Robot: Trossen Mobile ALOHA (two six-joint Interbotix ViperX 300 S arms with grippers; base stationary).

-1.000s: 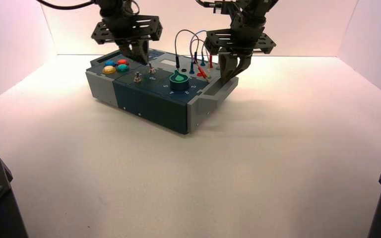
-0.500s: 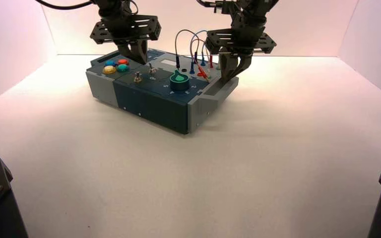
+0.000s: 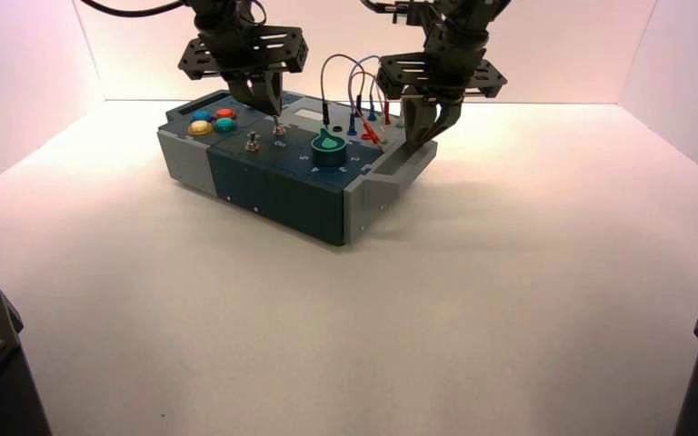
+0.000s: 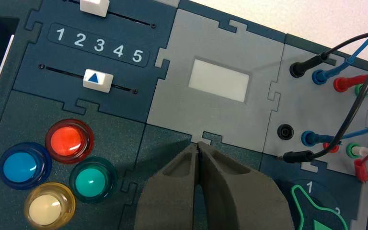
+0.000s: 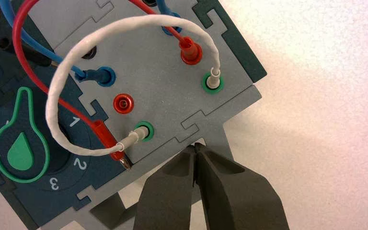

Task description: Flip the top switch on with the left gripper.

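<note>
The box (image 3: 264, 182) stands turned at the back of the table. Two small metal toggle switches sit on its dark top: the farther one (image 3: 278, 128) and the nearer one (image 3: 252, 142). My left gripper (image 3: 272, 110) is shut and empty, its tips just above and behind the farther switch. In the left wrist view the shut left gripper (image 4: 199, 145) points at the seam below the grey display panel (image 4: 219, 80), and its fingers (image 4: 220, 191) hide both switches. My right gripper (image 3: 415, 138) is shut and empty at the box's right edge, and shows in its wrist view (image 5: 196, 148) too.
Red (image 4: 69, 140), blue (image 4: 23, 166), green (image 4: 92, 179) and yellow (image 4: 49, 207) buttons lie beside my left fingers. A white slider (image 4: 97, 80) sits between 2 and 3. The green knob (image 3: 329, 150) and looped wires (image 3: 354, 91) stand to the right of the switches.
My left gripper has shifted right, from over the buttons' edge to over the farther switch. The right gripper has stayed put.
</note>
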